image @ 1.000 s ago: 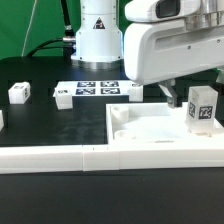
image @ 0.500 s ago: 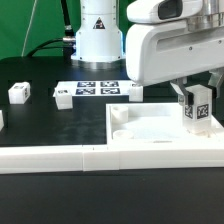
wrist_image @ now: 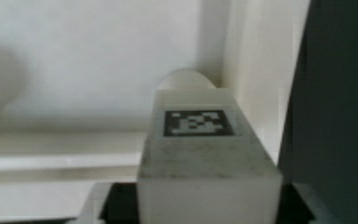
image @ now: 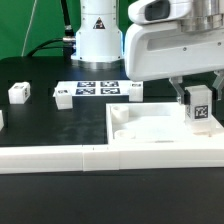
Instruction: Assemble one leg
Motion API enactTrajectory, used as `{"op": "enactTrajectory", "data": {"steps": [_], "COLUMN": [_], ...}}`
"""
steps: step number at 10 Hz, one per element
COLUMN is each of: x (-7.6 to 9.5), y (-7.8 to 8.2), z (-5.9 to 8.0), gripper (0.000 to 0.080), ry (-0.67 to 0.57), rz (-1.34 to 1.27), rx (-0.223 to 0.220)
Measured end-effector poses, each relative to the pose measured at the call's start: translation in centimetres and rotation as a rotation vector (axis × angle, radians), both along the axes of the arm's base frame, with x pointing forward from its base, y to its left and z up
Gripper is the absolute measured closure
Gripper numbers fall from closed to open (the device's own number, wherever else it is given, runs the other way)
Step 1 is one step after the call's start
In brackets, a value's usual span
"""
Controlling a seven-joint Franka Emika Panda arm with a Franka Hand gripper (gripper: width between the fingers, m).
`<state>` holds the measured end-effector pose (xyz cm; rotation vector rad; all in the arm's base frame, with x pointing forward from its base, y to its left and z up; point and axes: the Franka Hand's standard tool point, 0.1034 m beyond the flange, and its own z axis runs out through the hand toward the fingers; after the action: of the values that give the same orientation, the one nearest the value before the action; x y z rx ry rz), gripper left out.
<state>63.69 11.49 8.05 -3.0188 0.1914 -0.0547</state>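
My gripper [image: 197, 98] is shut on a leg [image: 200, 107], a small white block with a tag on its face. It holds the leg upright at the near right corner of the large white tray-shaped panel [image: 150, 135]. In the wrist view the leg [wrist_image: 202, 140] fills the middle between the dark fingers [wrist_image: 123, 205], its tip pointing down at the panel [wrist_image: 69, 80] near the rim. Whether the tip touches the panel cannot be told.
Four loose legs lie on the black table at the exterior view's left [image: 18, 92], [image: 63, 96] and by the marker board [image: 133, 91]. The marker board [image: 98, 89] lies before the robot base [image: 97, 35]. A white bar [image: 50, 158] runs along the front.
The held leg has turned slightly over the panel's near right corner and now stands straighter. Nothing else has moved.
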Motion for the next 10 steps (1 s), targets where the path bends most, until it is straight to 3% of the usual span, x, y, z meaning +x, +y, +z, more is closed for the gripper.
{"op": "enactTrajectory", "data": {"steps": [3,7,8,9,10], "x": [-0.01,0.0,-0.05,-0.07,-0.07], "y": [-0.02,-0.15,0.13,0.27,0.32], "z": [-0.1,-0.13,-0.17,-0.18,-0.18], "gripper": [0.0508,0.0507,0.0397,0.0397,0.023], "ry": [0.037,0.067,0.082,0.081,0.077], "rz": [-0.419,-0.772,-0.859,-0.84,-0.795], "rx": [-0.016,-0.006,0.009,0.01,0.009]}}
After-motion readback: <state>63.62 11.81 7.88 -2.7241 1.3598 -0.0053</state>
